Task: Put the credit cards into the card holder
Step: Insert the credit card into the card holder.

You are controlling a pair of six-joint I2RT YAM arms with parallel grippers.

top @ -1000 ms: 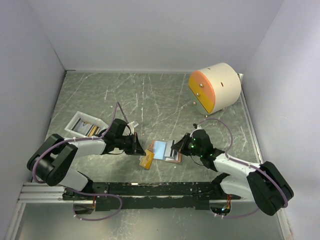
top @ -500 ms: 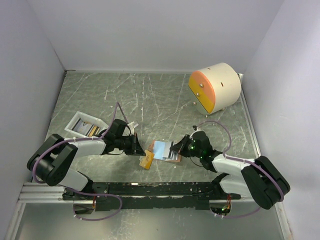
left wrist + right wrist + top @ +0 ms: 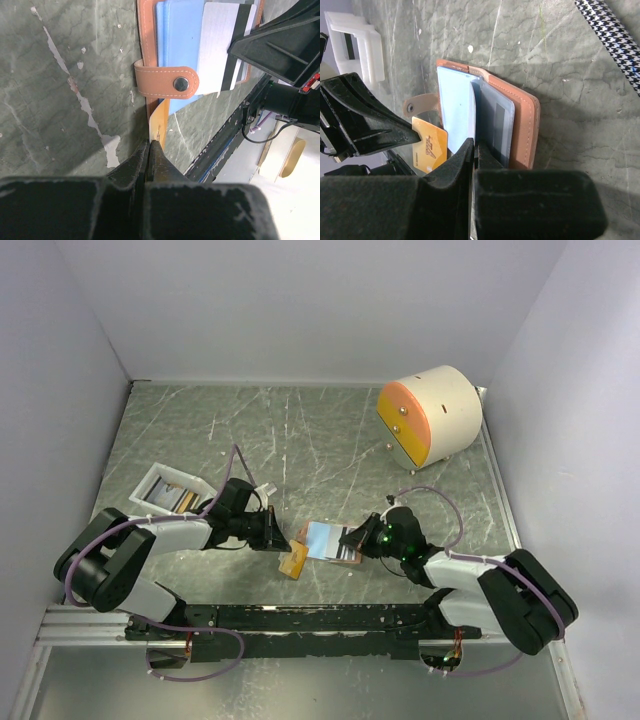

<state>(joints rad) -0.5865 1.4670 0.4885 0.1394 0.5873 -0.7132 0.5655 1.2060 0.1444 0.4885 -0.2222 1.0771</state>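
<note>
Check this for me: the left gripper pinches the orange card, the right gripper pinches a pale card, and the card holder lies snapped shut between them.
Not snapped shut. The card holder lies open, snap tab loose, as the right wrist view shows. The rest holds: left gripper on the orange card, right gripper on the pale card.

Left gripper (image 3: 151,146) is pinching the orange card (image 3: 159,120) edge, just below the card holder (image 3: 145,30) snap strap (image 3: 162,82); blue card (image 3: 177,40) and silver card (image 3: 220,45) are sitting in the open holder.
</note>
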